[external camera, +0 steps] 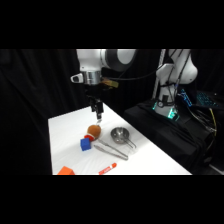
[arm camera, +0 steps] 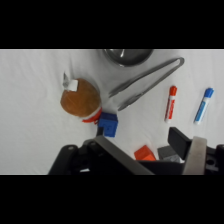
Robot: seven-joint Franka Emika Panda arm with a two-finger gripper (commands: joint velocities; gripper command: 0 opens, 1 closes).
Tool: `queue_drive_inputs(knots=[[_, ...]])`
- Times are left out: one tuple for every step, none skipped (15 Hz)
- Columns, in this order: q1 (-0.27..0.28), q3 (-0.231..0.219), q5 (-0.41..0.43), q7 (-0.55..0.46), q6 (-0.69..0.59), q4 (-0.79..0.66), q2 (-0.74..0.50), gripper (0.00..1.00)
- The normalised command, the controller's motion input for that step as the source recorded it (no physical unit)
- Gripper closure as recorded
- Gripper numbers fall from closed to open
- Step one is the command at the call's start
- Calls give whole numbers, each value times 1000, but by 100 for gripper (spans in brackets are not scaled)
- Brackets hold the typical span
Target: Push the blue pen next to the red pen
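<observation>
I find the jaws hanging above the bench, their state indiscernible, approach pending: next I descend beside the blue pen, then sweep toward the red pen.

Bare table lies open between the red pen and the blue pen, which lie side by side. The tongs lie close beside the red pen, with the blue cube and brown toy crowding beyond.

In the side view the orange block is cut off at the bottom edge. In the wrist view the metal cup is cropped at the top.
</observation>
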Motion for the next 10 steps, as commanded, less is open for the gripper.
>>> queue_drive_inputs(knots=[[0, 19, -4, 36, 17, 25, 27, 0], [19, 40, 16, 44, 36, 56, 69, 0], [43, 54, 3, 82, 41, 86, 101, 0], [90, 79, -41, 144, 45, 135, 154, 0], [117, 91, -75, 183, 53, 170, 188, 0], [134, 97, -86, 208, 52, 206, 217, 0], [141, 99, -85, 215, 42, 241, 242, 0], [145, 95, -98, 220, 37, 272, 265, 0], [147, 83, -124, 231, 41, 297, 284, 0], [135, 80, -102, 203, 34, 327, 304, 0]])
